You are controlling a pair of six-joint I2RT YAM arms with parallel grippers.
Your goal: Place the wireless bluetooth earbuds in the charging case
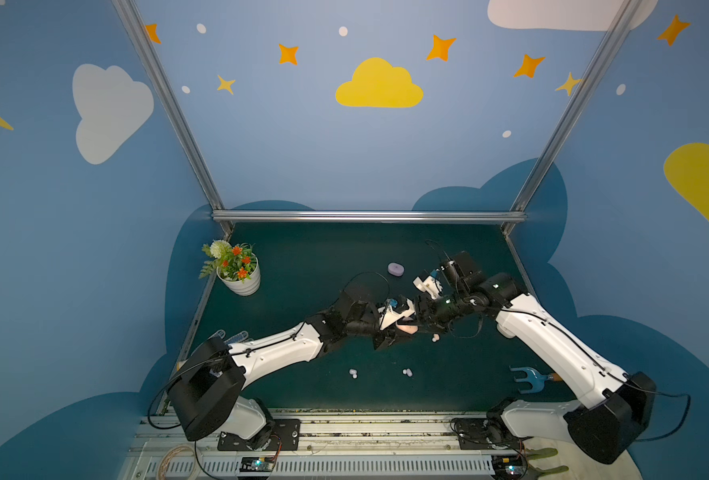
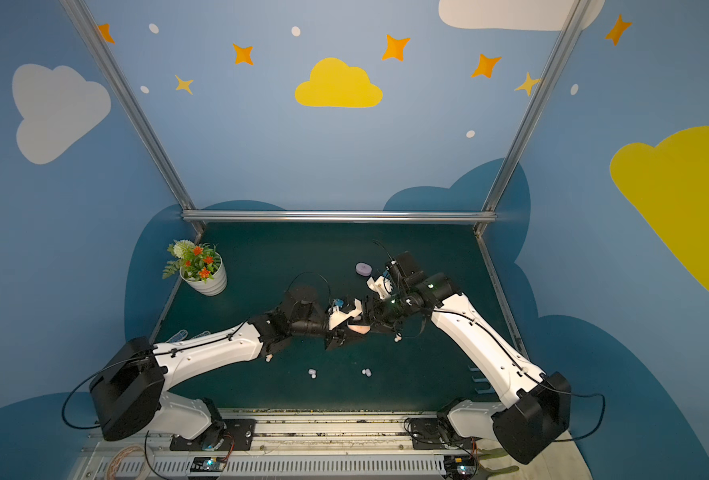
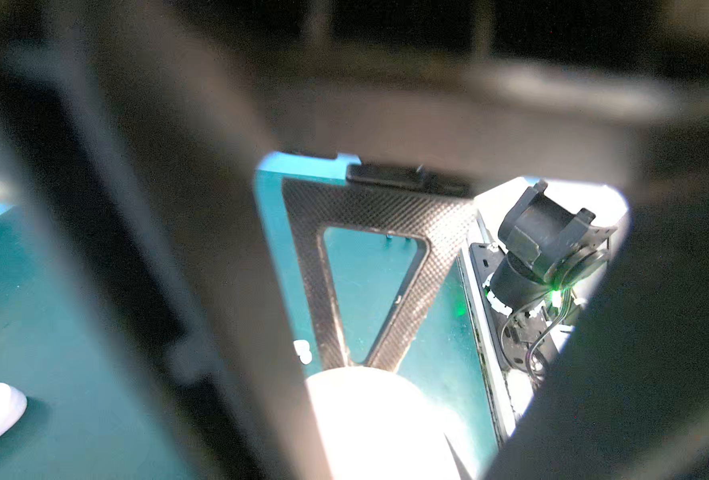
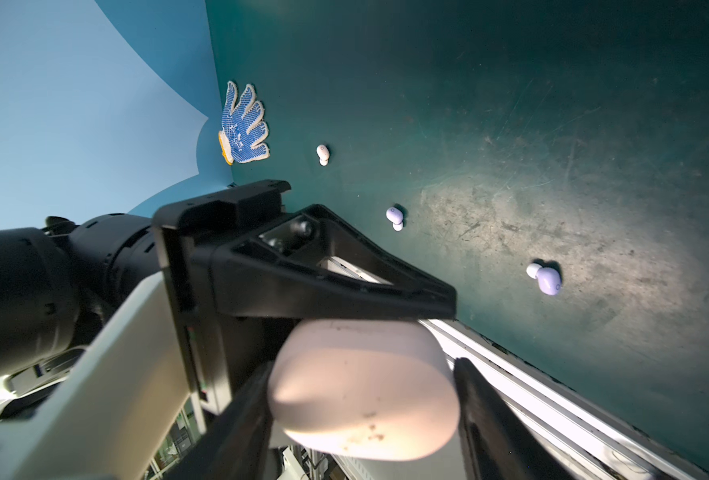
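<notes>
Table (image 1: 294, 257) centre: my left gripper (image 1: 400, 326) clamps the pink charging case (image 4: 365, 386); my right gripper (image 4: 363, 363) flanks it, grip or release I cannot tell. Two lavender earbuds (image 4: 546, 280) lie loose toward the front edge.

Bystanders on the green counter, under a painted sky

A white ribbed pot (image 1: 240, 281) of artificial flowers, orange and white among green fronds, stands upright near the far left corner of the counter (image 1: 323, 253). A work glove (image 4: 243, 124) with blue dots lies flat at the counter's left edge, close against the wall. A blue hand fork (image 1: 529, 379) with an orange-tipped handle lies near the right edge, tines pointing inward. An aluminium rail (image 1: 369, 216) runs along the back. The blue walls carry a yellow cloud (image 1: 379, 85), white clouds and orange stars.
</notes>
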